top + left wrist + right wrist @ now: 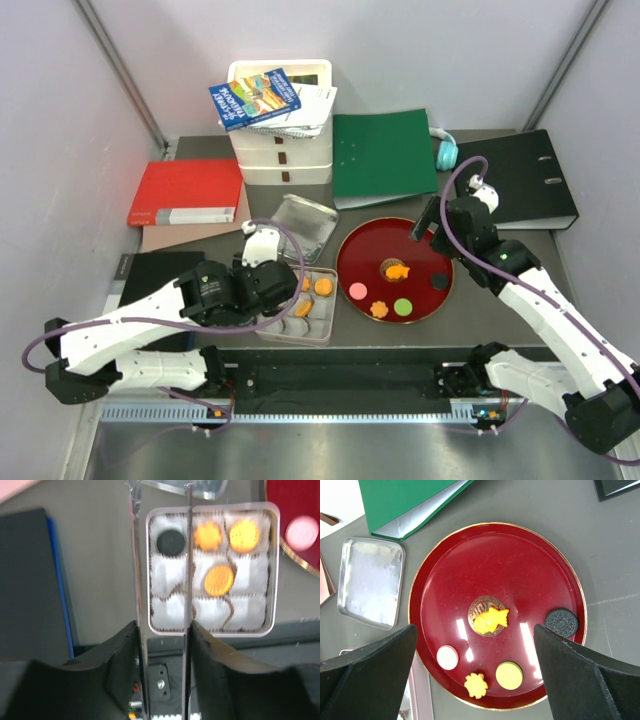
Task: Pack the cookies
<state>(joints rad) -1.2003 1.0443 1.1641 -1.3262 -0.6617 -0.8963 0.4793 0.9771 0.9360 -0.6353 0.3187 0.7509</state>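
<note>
Left hand (161, 510), fingers parted, hovers above tin (272, 570) holding four cookies (219, 579).

- Nine cookies (490, 621): five orange, two black, one pink, one green.
- One red plate (510, 565).
- One tin (274, 570), nine paper cups (250, 612); one tin lid (370, 582).
- One green folder (385, 155), one black binder (530, 185), one red book (185, 190), one pair of headphones (446, 152).

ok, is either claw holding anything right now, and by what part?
Nothing is held. The left claw is open and empty above the tin; the right claw is wide open above the red plate.
</note>
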